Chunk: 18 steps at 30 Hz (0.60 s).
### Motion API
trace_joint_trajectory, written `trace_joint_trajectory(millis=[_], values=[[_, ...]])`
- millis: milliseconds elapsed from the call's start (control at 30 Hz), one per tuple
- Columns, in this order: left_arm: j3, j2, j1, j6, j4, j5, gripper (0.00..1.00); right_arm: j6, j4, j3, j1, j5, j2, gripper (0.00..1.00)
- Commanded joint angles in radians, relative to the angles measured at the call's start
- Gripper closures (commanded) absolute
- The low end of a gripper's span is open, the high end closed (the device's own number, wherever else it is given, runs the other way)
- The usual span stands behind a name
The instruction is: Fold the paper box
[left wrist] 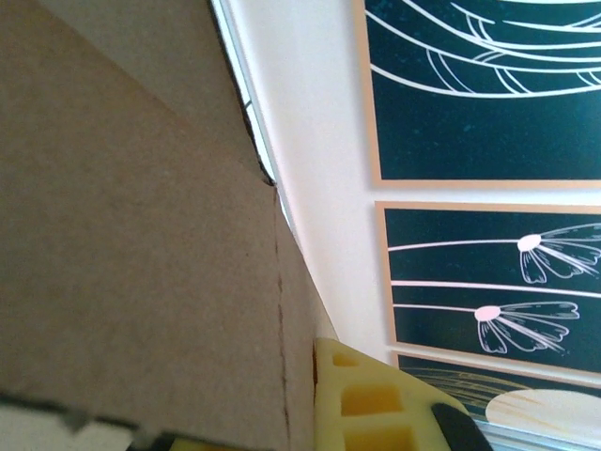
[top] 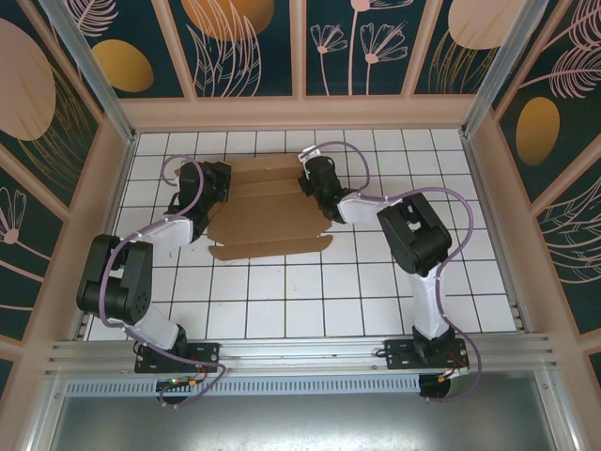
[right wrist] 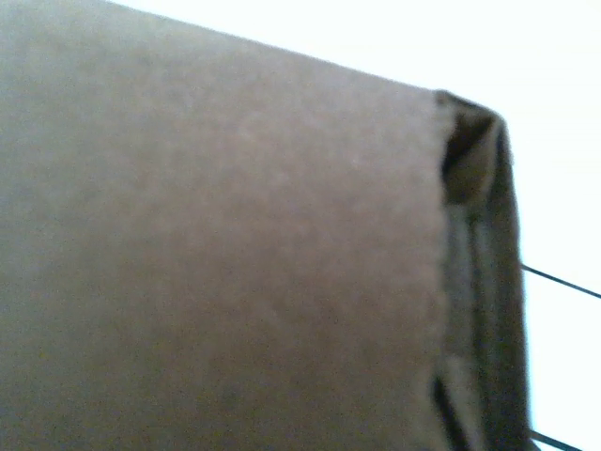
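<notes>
The paper box (top: 268,221) lies on the table (top: 282,310), long axis left to right between the arms, with the left gripper (top: 214,191) closed at its left end and the right gripper (top: 310,183) (jaws hidden, cannot tell) at its right.

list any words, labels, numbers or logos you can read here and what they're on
No readable text in any view.
The paper box: plain brown cardboard, no print or label.
The wall panels: only flower and leaf drawings, no letters.
The tiled table: white tiles with dark grid lines, no markings.
</notes>
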Motion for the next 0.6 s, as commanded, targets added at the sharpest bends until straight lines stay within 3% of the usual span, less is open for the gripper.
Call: trace_joint_trajectory(millis=[0, 200, 367, 567], values=[[0.011, -0.031, -0.027, -0.044, -0.128, 0.067, 1.00, 0.079, -0.153, 0.094, -0.005, 0.182, 0.057, 0.82], [0.036, -0.032, -0.047, -0.073, -0.173, 0.058, 1.00, 0.161, -0.267, 0.174, 0.005, 0.211, 0.092, 1.00], [0.033, -0.042, -0.051, -0.085, -0.187, 0.050, 1.00, 0.169, -0.291, 0.183, 0.005, 0.213, 0.105, 1.00], [0.049, -0.052, -0.059, -0.091, -0.215, 0.037, 1.00, 0.177, -0.344, 0.234, 0.028, 0.369, 0.142, 1.00]])
